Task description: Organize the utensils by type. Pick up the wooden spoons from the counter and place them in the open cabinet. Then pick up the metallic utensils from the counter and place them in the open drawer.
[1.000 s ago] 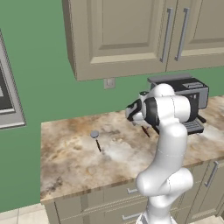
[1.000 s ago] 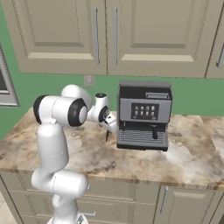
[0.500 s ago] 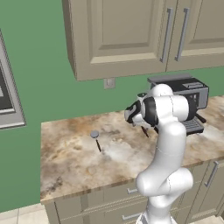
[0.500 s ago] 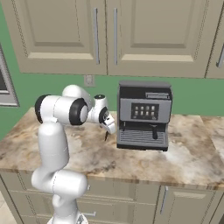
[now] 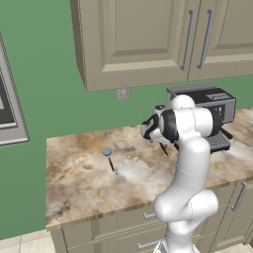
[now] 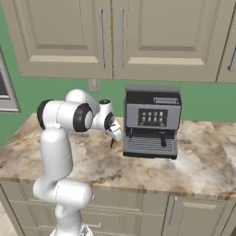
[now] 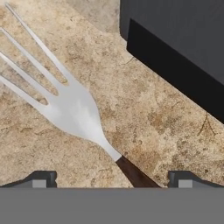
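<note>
Across the lower half of the left base view you have the counter [image 5: 89, 183], with the coffee machine [image 5: 212, 111] at right of centre. In the hand view the fork [image 7: 72, 109] lies flat on the stone, tines toward the upper left, dark handle [image 7: 133, 174] running to the bottom centre between the fingertips. Your gripper [image 7: 111, 180] stands wide apart and holds nothing. A second utensil [image 5: 109, 158] lies left of centre in the left base view. The fork is likely light, stiff, thin and slippery; take it across the handle near the neck.

Kitchen: cabinets [image 6: 110, 37], counter [image 5: 89, 178], coffee machine [image 6: 151, 122].
</note>
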Robot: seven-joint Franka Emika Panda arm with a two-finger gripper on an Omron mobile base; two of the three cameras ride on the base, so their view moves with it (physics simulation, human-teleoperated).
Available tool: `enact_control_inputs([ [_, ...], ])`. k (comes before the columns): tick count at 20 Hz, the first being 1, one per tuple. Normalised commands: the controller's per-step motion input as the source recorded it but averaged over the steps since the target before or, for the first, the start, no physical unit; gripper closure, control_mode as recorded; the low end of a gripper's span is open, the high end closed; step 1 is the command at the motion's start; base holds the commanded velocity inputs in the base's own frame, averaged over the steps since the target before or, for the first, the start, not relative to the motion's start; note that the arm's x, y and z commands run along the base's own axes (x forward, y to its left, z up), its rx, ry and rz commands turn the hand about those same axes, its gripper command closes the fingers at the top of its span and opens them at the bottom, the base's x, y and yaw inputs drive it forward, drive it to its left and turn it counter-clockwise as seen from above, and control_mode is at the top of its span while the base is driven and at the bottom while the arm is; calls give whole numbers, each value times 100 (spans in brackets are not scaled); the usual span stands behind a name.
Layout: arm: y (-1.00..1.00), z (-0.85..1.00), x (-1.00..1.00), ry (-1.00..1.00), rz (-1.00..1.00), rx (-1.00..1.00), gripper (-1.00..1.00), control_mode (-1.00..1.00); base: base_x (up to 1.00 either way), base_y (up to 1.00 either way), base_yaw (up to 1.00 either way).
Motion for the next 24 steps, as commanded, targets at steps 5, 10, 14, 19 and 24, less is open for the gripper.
enact_control_inputs([
  [5,-7,-37,-7,0,0,0,-100,-100,0,0,0],
  [10,0,-42,-7,0,1,0,100,-100,0,0,0],
  [14,0,-48,-9,0,2,0,100,-100,0,0,0],
  [19,0,-51,-24,-3,4,0,100,-100,0,0,0],
  [24,0,-48,-35,-4,4,1,100,-100,0,0,0],
])
